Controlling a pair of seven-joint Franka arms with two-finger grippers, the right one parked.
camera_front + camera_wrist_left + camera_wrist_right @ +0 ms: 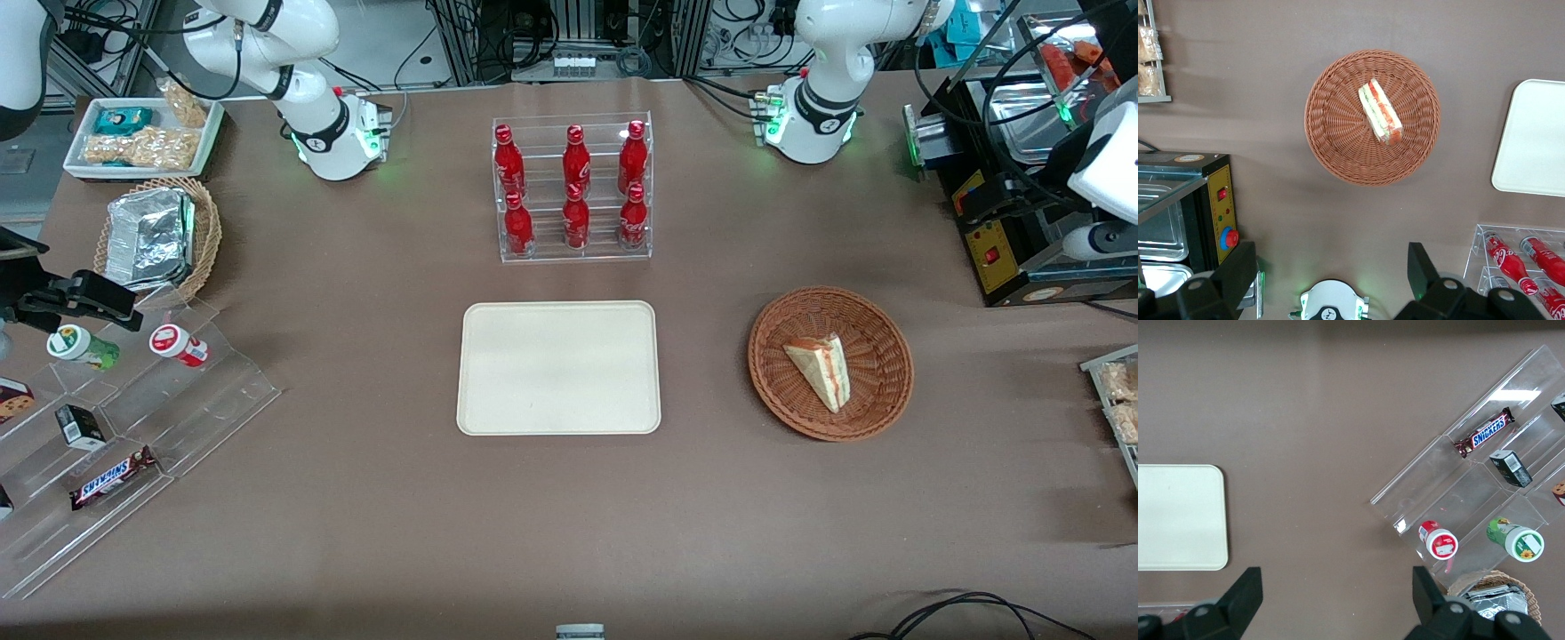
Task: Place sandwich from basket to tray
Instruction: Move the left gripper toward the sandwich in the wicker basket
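Note:
The sandwich [822, 369], a white bread wedge with orange-red and green filling, lies in the reddish-brown wicker basket [766, 356] toward the working arm's end of the table. The cream-white tray [558, 367] lies bare beside the basket at the table's middle. The left wrist view shows the sandwich [1380, 112], the basket [1331, 133] and part of the tray [1535, 140] from high above. My left gripper [1331, 270] is open and empty, high over the table, farther from the front camera than the basket. The right wrist view shows a tray corner [1178, 517].
An acrylic rack of red bottles [573, 187] stands farther back than the tray. A black food warmer [996, 240] stands near the working arm's base. A stepped acrylic shelf with snacks [133, 400], a tan basket with foil [156, 236] and a snack tray [142, 133] lie toward the parked arm's end.

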